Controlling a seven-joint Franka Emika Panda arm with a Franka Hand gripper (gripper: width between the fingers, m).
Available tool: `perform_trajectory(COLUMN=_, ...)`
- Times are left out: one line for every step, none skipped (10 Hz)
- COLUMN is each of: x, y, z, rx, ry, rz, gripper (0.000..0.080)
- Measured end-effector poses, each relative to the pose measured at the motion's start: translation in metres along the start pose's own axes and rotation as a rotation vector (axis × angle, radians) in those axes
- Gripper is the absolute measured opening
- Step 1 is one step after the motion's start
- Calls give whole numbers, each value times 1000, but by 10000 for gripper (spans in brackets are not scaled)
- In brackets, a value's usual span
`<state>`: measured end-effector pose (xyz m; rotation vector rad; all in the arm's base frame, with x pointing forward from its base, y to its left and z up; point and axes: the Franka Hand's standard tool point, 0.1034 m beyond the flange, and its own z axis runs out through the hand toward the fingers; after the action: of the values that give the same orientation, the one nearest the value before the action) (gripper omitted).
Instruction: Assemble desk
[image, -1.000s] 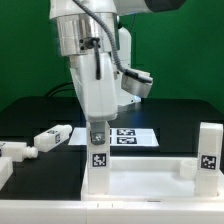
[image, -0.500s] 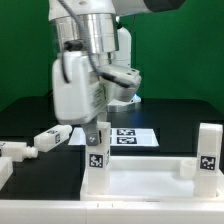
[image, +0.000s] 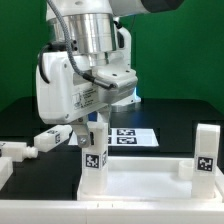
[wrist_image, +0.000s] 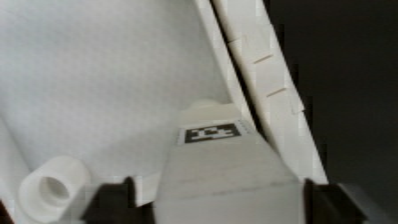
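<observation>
The white rimmed tabletop (image: 150, 182) lies upside down at the front. My gripper (image: 93, 134) is opening around an upright white tagged leg (image: 93, 158) standing at the tabletop's corner on the exterior view's left. A second leg (image: 205, 150) stands upright at the corner on the exterior view's right. In the wrist view the leg (wrist_image: 222, 165) with its tag sits between my two dark fingers (wrist_image: 118, 196), over the tabletop's inner face (wrist_image: 107, 90) beside its rim (wrist_image: 249, 50). Two loose legs (image: 52, 138) (image: 14, 151) lie on the exterior view's left.
The marker board (image: 130, 136) lies flat behind the tabletop on the black table. A white round boss (wrist_image: 54, 190) rises from the tabletop's inner face near the leg between my fingers. The arm's bulky wrist hangs over the left half of the scene.
My hand has turned about the upright leg, and the wrist body has swung toward the exterior view's left. The leg stays at the same corner, still between my fingers.
</observation>
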<state>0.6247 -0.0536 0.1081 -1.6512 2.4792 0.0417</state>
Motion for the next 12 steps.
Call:
perform_trajectory(x=-8, y=1, z=-9, rx=-3, ry=-14, rz=-57, gripper=605)
perform_trajectory(x=-16, y=4, z=-20, rx=3, ry=-29, rz=-87, gripper=605)
perform_trajectory(x=-28, y=12, z=-35, rx=-12, ry=-48, rz=-88, gripper=636)
perform_trajectory(x=-37, y=14, z=-48, rx=-18, ry=-56, rz=-93, gripper=646)
perform_trajectory(x=-34, y=13, z=-44, rx=-14, ry=-54, rz=-98, gripper=646)
perform_trajectory(x=-34, y=14, z=-40, rx=-19, ry=-51, rz=-99, gripper=648)
perform_trajectory(x=-34, y=14, z=-40, rx=-19, ry=-51, rz=-100, gripper=648)
perform_trajectory(x=-35, y=16, z=-39, rx=-22, ry=-50, rz=-103, gripper=648)
perform_trajectory(x=-38, y=23, z=-33, rx=-29, ry=-45, rz=-131, gripper=648)
perform_trajectory(x=-36, y=39, z=-20, rx=-33, ry=-29, rz=-151, gripper=648)
perform_trajectory(x=-28, y=61, z=-1, rx=-54, ry=-5, rz=-167, gripper=648)
perform_trajectory(x=-27, y=74, z=10, rx=-70, ry=10, rz=-173, gripper=648)
